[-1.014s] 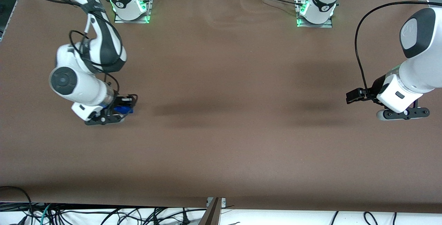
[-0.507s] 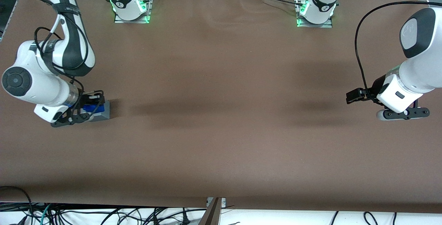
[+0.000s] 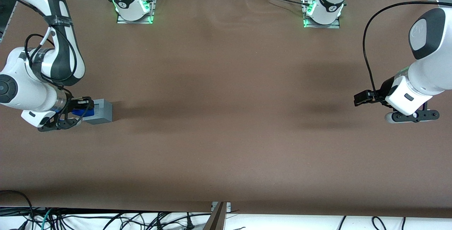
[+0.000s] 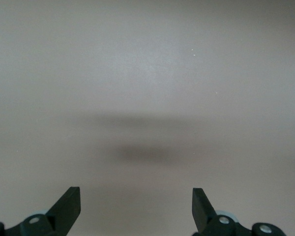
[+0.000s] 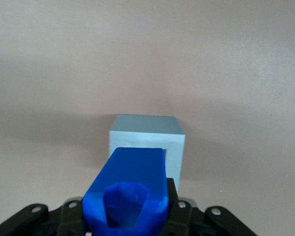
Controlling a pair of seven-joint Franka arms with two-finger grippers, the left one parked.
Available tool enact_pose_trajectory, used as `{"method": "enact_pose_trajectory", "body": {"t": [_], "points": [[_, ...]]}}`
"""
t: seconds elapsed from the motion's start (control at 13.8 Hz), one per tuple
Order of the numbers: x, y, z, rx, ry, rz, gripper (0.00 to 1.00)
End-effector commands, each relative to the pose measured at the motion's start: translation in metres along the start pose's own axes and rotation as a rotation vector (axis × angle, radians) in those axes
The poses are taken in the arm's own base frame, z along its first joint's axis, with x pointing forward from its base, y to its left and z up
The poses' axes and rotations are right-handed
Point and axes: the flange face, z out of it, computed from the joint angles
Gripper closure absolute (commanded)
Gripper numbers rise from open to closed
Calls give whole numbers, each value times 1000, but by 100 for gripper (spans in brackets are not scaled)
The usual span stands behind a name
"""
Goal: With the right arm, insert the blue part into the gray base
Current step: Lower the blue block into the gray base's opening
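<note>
The right arm (image 3: 42, 78) reaches down over the working arm's end of the brown counter (image 3: 226, 134), close to that end's edge and about midway between the edge nearest the front camera and the edge where the arm bases stand. Its tool (image 3: 80, 109) is closed on the blue part (image 3: 82, 111), which sits clamped between the two black fingers (image 5: 179, 211) and is lifted off the counter surface.

In the right wrist view the blue part (image 5: 129, 189) fills the space between the fingers, its hollowed end facing the camera and its body pointing toward the gray base (image 5: 147, 145). It covers nearly all of the base's top opening from this angle. Whether it touches the base cannot be told.

The gray base (image 3: 100, 111) stands flat on the counter, just beside the tool on the side toward the parked arm's end. From the front the blue part shows at the base's edge nearest the working arm's wrist, partly covering that side of the cube. The square recess in the base's top is almost wholly hidden by the blue part in the wrist view, and the part has not dropped into it.

A soft shadow stretches over the counter from the base toward the middle.
</note>
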Motion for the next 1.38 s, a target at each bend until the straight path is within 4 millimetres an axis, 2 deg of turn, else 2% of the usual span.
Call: {"method": "enact_pose_trajectory", "body": {"t": [0.0,0.07,0.51,1.3], "points": [[-8,4,10,6,11,-11,84],[-9,9,12,7,13,-2,84],[-14,7,30,12,14,1,84],[-20,6,35,20,-4,-10,84]]}}
